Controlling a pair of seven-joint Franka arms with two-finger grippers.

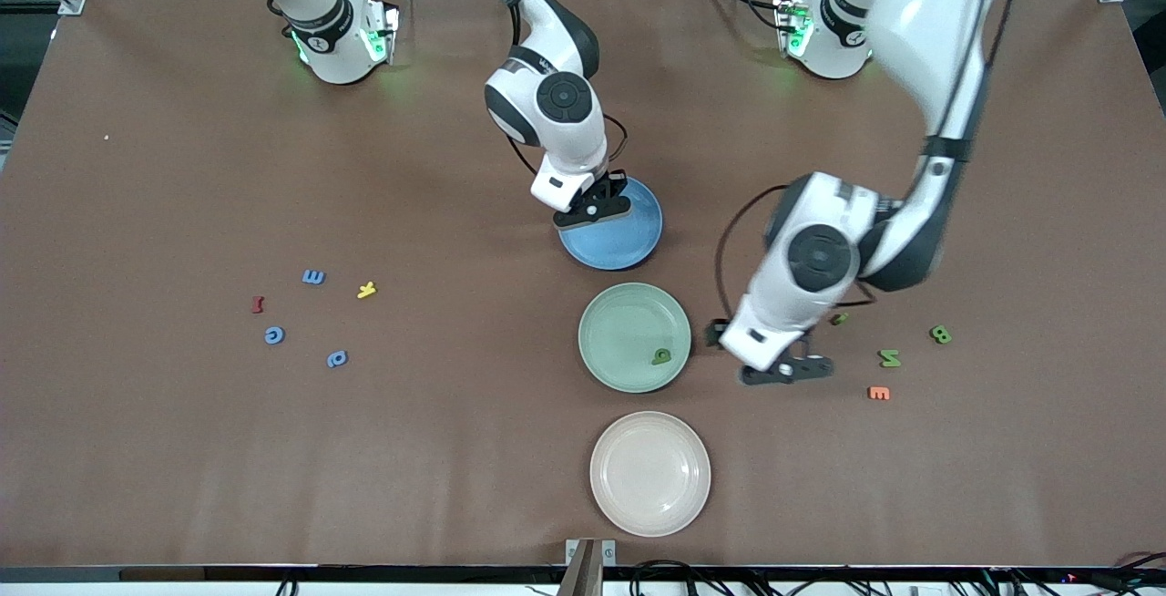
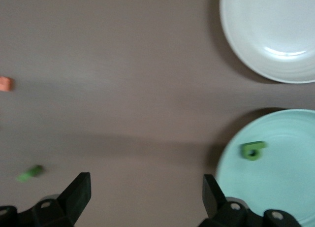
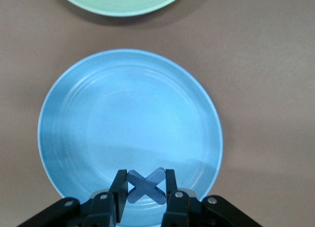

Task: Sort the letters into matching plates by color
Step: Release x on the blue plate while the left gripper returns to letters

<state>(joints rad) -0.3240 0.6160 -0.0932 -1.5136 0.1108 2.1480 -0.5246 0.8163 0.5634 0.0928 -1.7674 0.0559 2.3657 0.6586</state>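
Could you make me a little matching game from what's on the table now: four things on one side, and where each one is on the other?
Things:
1. blue X letter
2. green letter
3. left gripper
4. cream plate

Places:
A. lying in the green plate
B. nearest the front camera, nothing in it
C. pinched between the right gripper fingers, over the blue plate
D. fingers wide apart, holding nothing, above bare table beside the green plate

Pairs: 1-C, 2-A, 3-D, 4-B
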